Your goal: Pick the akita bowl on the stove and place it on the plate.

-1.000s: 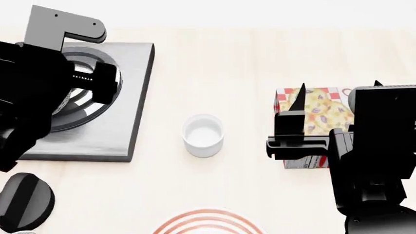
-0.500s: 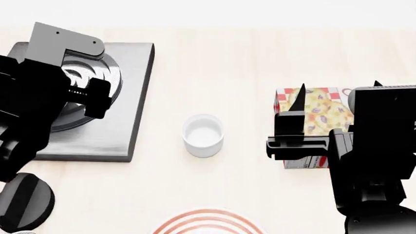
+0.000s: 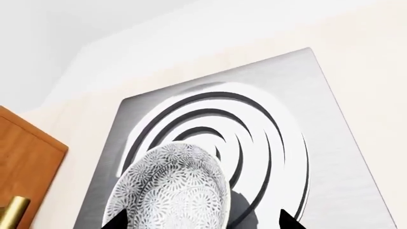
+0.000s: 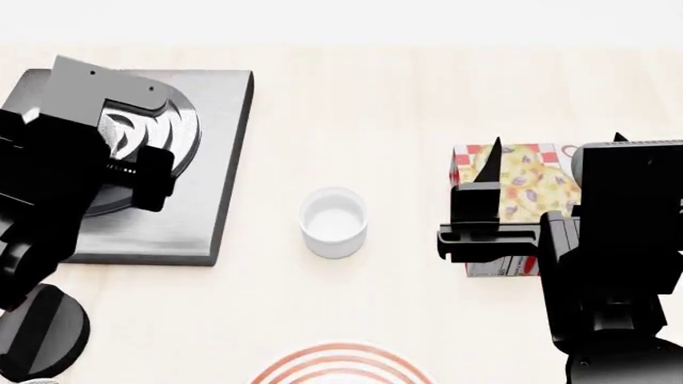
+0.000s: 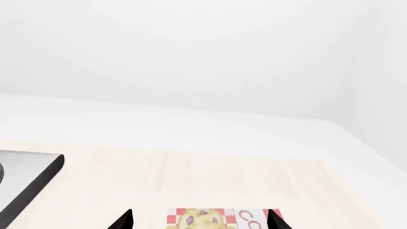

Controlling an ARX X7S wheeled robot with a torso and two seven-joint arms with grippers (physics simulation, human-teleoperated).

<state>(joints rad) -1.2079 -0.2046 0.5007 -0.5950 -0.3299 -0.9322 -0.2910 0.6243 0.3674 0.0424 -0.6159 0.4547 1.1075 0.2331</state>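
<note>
While my left arm has drawn back toward me across the last second, more of the ring pattern at the stove's far side now shows in the head view.

Item 1, left gripper [image 3: 198,220]: only the two dark tips show in the left wrist view, spread wide. The akita bowl [image 3: 170,191] sits between them and tilted, its speckled outside toward the camera. I cannot tell whether either tip touches it. In the head view my arm hides much of the bowl. My reading: the grasp is not yet closed, or is only being lined up.

Item 2, stove [image 4: 203,216]: grey slab at the left, its near edge and right edge plain to see. Beside its near left corner lies a round black knob [image 4: 43,332], partly under my arm.

Item 3, white cup [image 4: 334,222]: stands alone mid-table, well apart from the stove, straight beyond the plate.

Item 4, plate [image 4: 341,366]: red-ringed rim only, at the near edge of the head view. A carry should pass left of the cup.

Item 5, right gripper [image 5: 198,220]: tips apart, nothing between them, hanging over a patterned box [image 4: 523,180] at the right.
</note>
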